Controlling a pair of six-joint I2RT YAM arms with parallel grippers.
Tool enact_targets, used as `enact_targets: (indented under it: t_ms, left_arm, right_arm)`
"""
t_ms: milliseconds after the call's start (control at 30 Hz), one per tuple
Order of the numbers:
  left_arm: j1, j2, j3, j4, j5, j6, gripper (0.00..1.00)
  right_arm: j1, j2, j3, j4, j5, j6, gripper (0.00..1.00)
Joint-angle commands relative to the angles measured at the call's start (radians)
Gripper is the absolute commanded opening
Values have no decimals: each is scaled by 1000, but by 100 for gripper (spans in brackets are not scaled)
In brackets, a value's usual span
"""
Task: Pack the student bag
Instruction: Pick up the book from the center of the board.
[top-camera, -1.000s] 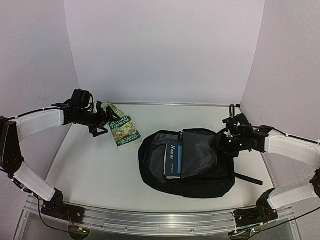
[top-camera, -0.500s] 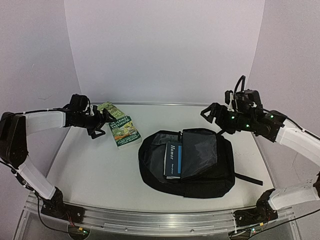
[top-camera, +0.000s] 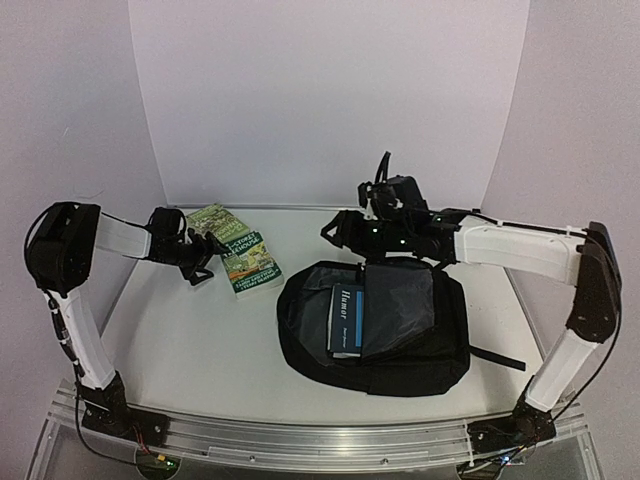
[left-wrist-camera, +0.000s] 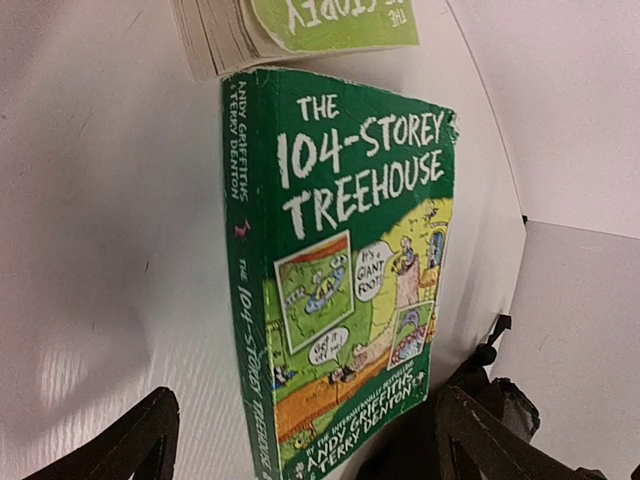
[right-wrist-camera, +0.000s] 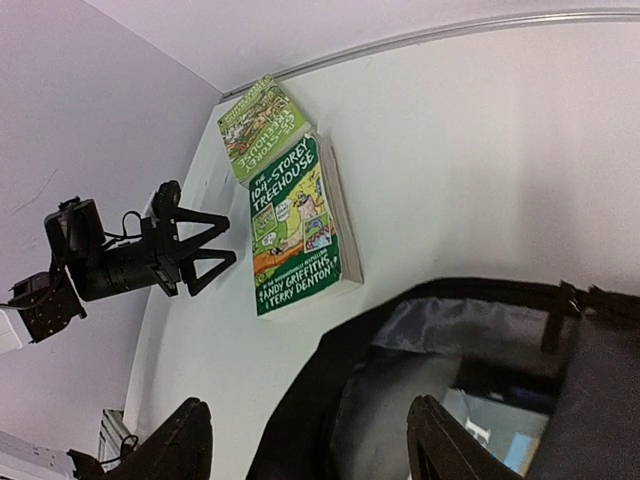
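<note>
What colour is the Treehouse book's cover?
The Treehouse book is mostly green, with white title letters and a yellow-and-orange cartoon picture. The left wrist view shows it best.

A lab booth: bare white walls (top-camera: 330, 100) around a table (top-camera: 200, 330) with aluminium rail (top-camera: 300, 435).

A green book (left-wrist-camera: 340, 290) called The 104-Storey Treehouse lies flat on the white table (top-camera: 180, 340), just in front of the left gripper (top-camera: 205, 262). A lighter green book (left-wrist-camera: 320, 25) lies past it, touching its far end. A blue book (top-camera: 347, 322) marked Humor lies below the right gripper (top-camera: 335, 232).
</note>
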Motion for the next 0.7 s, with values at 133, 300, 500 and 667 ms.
enact_targets:
  t_ms: [133, 300, 500, 667]
  left_arm:
    - [-2, 89, 128, -17, -18, 81, 82]
    - [-2, 116, 149, -84, -54, 122, 70]
    - [-3, 142, 170, -120, -40, 142, 60]
    - [-7, 163, 174, -128, -28, 151, 56]
  right_arm:
    - [11, 328, 279, 77, -121, -101, 58]
    - [10, 515, 449, 77, -197, -140, 58]
    - [12, 677, 569, 76, -231, -141, 60]
    - [11, 765, 633, 70, -234, -125, 60]
